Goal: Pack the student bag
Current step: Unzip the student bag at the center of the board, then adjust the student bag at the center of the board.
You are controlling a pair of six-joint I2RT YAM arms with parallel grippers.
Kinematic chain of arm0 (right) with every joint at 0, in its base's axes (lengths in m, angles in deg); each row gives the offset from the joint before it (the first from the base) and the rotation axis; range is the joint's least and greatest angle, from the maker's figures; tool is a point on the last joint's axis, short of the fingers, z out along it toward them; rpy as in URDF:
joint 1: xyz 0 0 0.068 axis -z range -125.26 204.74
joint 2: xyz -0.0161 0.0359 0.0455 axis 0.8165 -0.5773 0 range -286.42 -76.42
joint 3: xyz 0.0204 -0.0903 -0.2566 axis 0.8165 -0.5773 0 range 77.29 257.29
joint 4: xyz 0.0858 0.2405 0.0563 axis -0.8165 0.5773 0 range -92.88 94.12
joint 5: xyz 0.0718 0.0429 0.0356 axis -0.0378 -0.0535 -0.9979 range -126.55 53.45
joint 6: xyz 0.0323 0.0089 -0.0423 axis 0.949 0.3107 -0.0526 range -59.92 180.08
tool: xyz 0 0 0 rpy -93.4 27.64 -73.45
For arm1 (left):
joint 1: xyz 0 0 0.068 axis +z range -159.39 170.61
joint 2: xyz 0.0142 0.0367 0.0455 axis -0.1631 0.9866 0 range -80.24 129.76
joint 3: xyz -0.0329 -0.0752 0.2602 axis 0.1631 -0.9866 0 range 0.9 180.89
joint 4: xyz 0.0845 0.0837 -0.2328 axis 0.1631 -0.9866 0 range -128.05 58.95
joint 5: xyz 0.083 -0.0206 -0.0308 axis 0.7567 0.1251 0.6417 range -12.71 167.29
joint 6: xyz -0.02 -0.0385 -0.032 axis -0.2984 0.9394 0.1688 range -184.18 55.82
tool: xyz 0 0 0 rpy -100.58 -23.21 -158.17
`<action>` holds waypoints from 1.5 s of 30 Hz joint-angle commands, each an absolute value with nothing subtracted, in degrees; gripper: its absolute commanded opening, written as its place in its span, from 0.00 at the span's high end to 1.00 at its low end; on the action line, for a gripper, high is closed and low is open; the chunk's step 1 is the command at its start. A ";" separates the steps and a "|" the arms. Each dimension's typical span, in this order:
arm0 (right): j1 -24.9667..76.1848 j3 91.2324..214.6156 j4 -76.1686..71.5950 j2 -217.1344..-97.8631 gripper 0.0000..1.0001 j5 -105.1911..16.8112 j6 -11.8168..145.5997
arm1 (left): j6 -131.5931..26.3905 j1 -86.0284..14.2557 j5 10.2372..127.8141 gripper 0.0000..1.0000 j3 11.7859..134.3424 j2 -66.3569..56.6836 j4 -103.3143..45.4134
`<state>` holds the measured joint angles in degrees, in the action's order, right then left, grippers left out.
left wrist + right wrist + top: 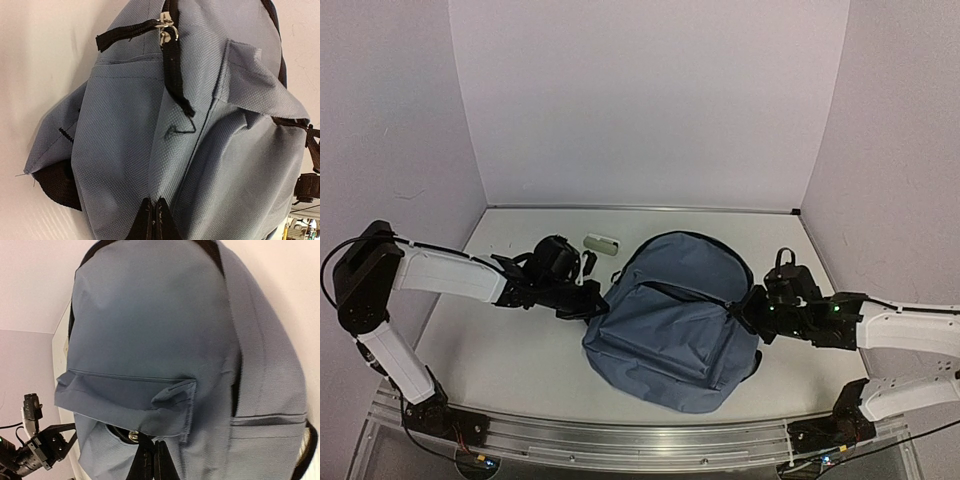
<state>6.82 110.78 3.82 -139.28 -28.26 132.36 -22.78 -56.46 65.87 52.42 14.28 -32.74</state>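
Pressing its two black fingertips together, the left gripper [152, 215] is fully closed, its tips against the blue fabric at the left edge of the student bag [670, 325]. Whether a fold is caught between them cannot be told. Just beyond those tips the fabric rises in creases to a pair of metal zip pulls [167, 29] with black tabs. A black strap [57, 185] pokes out from under the bag on one side, and the black right gripper sits at the other.

The right gripper [150, 460] is likewise closed and meets the bag's right edge, just below the front pocket [130, 395]. The pocket's corner is lifted into a loose flap. A dark gap shows beneath the flap with a metal pull [132, 436] in it, but what lies inside cannot be seen.

The bag lies flat on the white table [500, 360] between the two arms, its rounded top away from them and its main zip line running across it. A small pale oblong item [601, 243] rests just behind the bag's upper left corner.
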 commanded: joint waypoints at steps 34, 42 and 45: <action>7.20 136.30 17.96 -152.84 0.14 -29.87 87.58 | -12.58 -51.07 60.91 0.19 46.22 0.61 -38.52; 5.80 143.34 18.83 -164.40 0.14 -31.19 78.97 | -5.54 -53.73 56.11 0.18 38.75 -0.42 -31.96; 5.56 144.48 18.75 -166.49 0.15 -30.86 77.08 | -4.95 -55.66 56.61 0.22 38.51 0.93 -32.34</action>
